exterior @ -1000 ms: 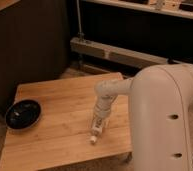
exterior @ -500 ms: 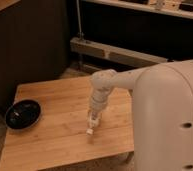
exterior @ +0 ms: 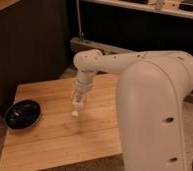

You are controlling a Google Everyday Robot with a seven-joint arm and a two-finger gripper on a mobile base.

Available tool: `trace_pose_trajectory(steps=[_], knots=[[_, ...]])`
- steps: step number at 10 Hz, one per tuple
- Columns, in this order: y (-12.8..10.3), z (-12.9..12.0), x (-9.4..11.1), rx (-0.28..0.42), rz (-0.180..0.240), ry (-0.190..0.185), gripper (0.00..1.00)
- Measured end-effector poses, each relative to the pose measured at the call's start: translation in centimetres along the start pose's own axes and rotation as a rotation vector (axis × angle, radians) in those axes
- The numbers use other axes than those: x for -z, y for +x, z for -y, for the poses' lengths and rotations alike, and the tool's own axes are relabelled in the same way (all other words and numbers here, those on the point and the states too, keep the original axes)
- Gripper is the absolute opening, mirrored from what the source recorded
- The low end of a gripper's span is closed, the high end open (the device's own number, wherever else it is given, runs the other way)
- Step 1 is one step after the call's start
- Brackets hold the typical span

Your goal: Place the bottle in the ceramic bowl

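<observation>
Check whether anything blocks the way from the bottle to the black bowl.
Nothing visible does. The claw, above the table's middle, is shut on the bottle; only wooden tabletop lies between it and the ceramic bowl at the table's left edge.

The claw (exterior: 77,103) (now clamped on the bottle (exterior: 75,112)) has carried it leftward over the table (exterior: 50,142).
</observation>
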Motion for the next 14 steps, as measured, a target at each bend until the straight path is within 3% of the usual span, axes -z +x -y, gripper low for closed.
trace_pose_trajectory(steps=[4,7,11,14], knots=[[-3.6,-8.6,0.7,0.155,0.019,-0.07,0.0],[-4.4,-14.6,0.3,0.272,0.021,-0.136,0.0],[-1.7,-18.5,-0.2,0.383,0.034,-0.249,0.0],[-1.3,-18.8,-0.2,0.395,0.037,-0.258,0.0]])
